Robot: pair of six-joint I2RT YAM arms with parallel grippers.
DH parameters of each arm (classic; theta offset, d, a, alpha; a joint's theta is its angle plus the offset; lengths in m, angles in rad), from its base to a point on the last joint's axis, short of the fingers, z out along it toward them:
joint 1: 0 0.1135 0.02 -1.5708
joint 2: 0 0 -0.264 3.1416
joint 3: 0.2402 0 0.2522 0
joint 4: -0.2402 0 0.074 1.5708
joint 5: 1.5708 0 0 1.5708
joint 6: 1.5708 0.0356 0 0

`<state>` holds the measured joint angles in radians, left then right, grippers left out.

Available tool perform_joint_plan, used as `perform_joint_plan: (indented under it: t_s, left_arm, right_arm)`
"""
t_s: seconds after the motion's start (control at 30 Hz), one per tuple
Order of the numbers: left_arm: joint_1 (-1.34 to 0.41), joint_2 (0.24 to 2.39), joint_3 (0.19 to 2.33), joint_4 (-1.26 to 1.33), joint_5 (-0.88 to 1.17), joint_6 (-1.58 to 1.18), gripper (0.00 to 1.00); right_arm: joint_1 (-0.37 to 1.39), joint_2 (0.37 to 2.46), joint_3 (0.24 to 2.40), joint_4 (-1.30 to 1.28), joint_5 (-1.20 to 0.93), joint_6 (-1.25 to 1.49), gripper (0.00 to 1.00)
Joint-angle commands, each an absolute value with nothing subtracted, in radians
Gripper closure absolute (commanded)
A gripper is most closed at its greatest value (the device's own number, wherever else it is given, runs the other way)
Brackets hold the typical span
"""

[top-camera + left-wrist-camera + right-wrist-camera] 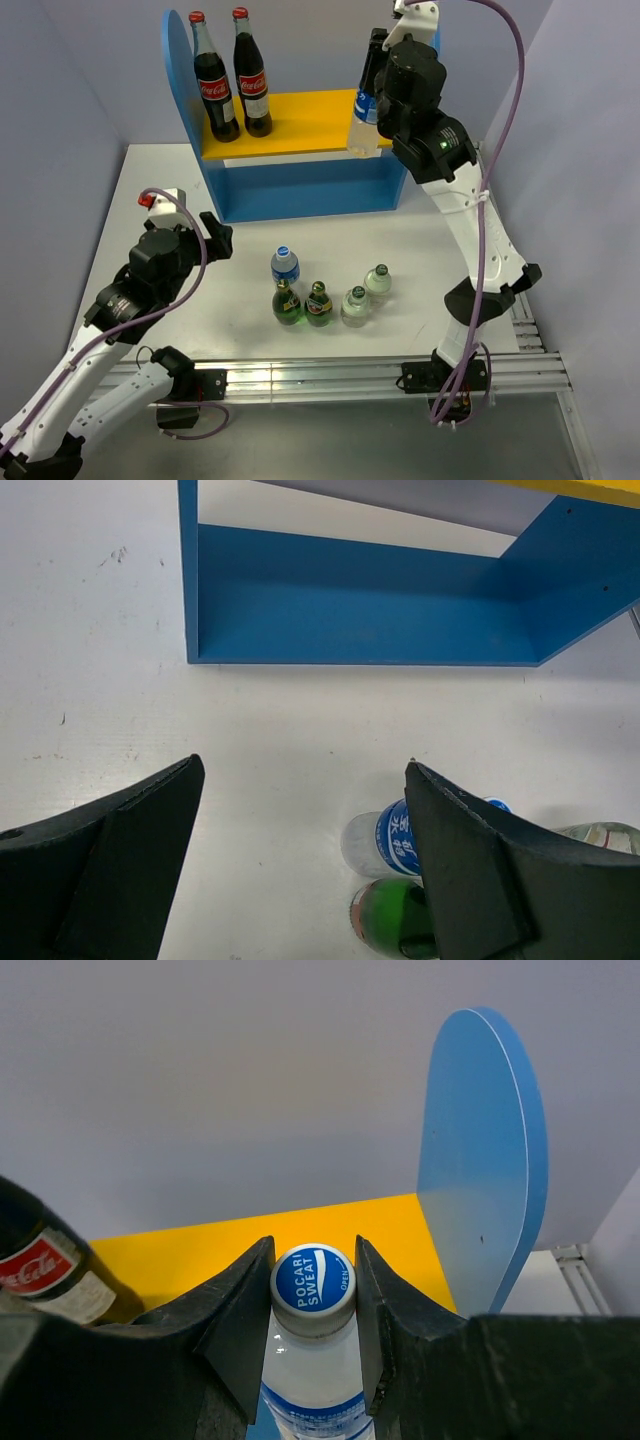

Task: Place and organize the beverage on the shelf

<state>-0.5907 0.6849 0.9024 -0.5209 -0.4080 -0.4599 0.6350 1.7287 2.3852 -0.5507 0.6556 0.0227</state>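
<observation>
Right gripper (312, 1295) clamping water bottle (362, 128) at cap, holding it upright for set-down at right end of shelf (300, 190) yellow board (300, 120), well apart from cola bottles (232, 85). Left gripper (302, 770) hanging wide, empty, near five bottles (320, 298) standing clustered on desk (170, 200).

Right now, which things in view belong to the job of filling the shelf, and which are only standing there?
Job: shelf; held water bottle in the right gripper; on the table: loose water bottle, two green bottles, two pale-capped bottles.
Only standing there: two cola bottles on the yellow board.
</observation>
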Motion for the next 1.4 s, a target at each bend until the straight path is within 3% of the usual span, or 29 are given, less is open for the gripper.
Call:
perform_joint_plan:
  t_s: [0.0,0.57,1.13,1.17,1.23,1.27,1.3,1.37]
  left_arm:
    - [-0.595,0.69,0.899,-0.508,-0.411,-0.448,0.12]
    - [-0.594,0.709,0.899,-0.514,-0.413,-0.449,0.12]
    - [-0.595,0.709,0.9,-0.523,-0.426,-0.456,0.11]
    - [-0.595,0.709,0.9,-0.522,-0.426,-0.454,0.11]
    - [-0.595,0.707,0.902,-0.523,-0.426,-0.453,0.11]
    - [-0.595,0.706,0.902,-0.522,-0.426,-0.454,0.11]
    - [-0.594,0.706,0.902,-0.522,-0.428,-0.454,0.11]
    - [-0.594,0.703,0.902,-0.522,-0.428,-0.456,0.11]
  right_arm:
    - [0.603,1.732,2.439,-0.348,0.67,-0.029,1.0]
    - [0.368,1.888,2.531,-0.318,0.522,0.092,1.0]
    - [0.324,1.941,2.484,-0.291,0.404,0.117,0.98]
    - [0.325,1.933,2.468,-0.288,0.393,0.117,0.92]
    - [0.331,1.921,2.447,-0.282,0.373,0.114,0.7]
    - [0.334,1.914,2.428,-0.275,0.37,0.11,0.59]
    - [0.337,1.913,2.421,-0.27,0.37,0.109,0.41]
    - [0.353,1.907,2.405,-0.264,0.377,0.091,0.24]
